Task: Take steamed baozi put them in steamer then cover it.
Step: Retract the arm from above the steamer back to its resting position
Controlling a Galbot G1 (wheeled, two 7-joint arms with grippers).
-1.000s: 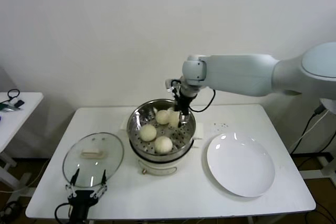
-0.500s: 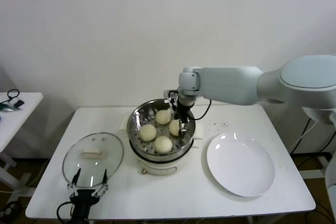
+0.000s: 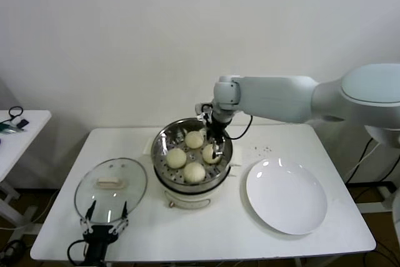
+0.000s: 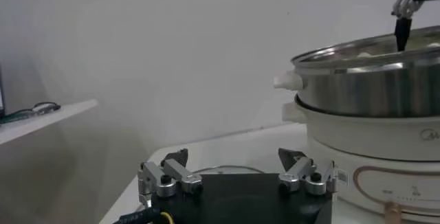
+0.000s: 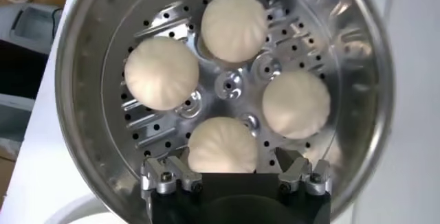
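Baozi, 4 in number, are being held on the perforated floor of the steamer: one toward the rear, one on the robot's left, one at the front, and one on the robot's right. In the right wrist view they are being shown spread around the centre of the basket floor, each apart from the others. The steamer is being carried by a white bench, near its middle, on a cream-white base.

The right gripper is being held just above the steamer, over the right-hand baozi, with its arm reaching in from the right. Its fingers are being shown spread wide in the right wrist view, with that baozi below and between them; nothing is being gripped.

The cover, a clear glass lid with a cream-white bar handle, is being left flat on the bench to the robot's left of the steamer, so the pot is being left uncovered. The left gripper is being held low at the front edge of the bench, just before the cover, with its fingers spread apart and nothing between them.

A flat white plate is being carried on the bench to the right of the steamer.
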